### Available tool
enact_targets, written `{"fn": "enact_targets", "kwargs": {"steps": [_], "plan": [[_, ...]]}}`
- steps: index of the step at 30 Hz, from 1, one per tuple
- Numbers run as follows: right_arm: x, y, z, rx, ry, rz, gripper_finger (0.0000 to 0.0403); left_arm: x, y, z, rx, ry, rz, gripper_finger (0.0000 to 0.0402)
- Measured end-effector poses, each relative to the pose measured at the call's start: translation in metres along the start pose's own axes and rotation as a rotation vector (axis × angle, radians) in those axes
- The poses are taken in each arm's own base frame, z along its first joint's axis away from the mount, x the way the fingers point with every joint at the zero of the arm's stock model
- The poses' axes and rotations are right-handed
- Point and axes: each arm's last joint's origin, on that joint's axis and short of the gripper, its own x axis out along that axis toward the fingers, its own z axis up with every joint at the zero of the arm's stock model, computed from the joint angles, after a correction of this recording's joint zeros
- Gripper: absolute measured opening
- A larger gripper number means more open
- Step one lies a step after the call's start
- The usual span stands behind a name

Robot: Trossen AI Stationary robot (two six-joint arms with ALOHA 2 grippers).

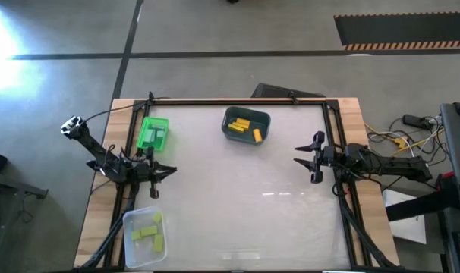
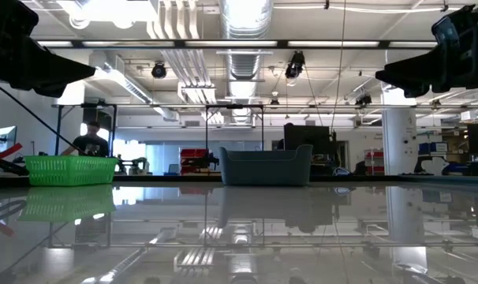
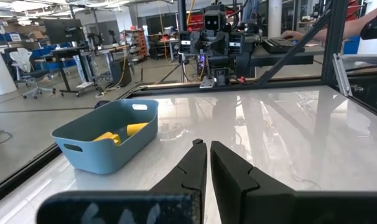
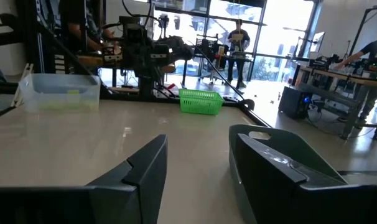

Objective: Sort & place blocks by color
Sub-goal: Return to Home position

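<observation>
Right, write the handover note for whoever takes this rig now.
Left gripper: shut, empty, over the table between the green bin and the clear bin.
Right gripper: open, empty, at the table's right edge.
Things: yellow blocks in the blue bin, teal blocks in the green bin, lime blocks in the clear bin.
Done: no block shows outside the bins, so the sorting looks complete.
Left: probably only bringing both arms home.
</observation>
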Motion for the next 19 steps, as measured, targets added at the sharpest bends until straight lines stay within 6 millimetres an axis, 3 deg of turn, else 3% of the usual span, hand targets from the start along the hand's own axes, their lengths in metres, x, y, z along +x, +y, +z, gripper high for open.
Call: {"fn": "enact_targets", "kwargs": {"steps": [19], "plan": [[0.0000,0.0000,0.0000,0.000,0.000,0.000,0.0179,0.0001,-0.0001,-0.0002,0.002,0.001,0.000,0.0006]]}}
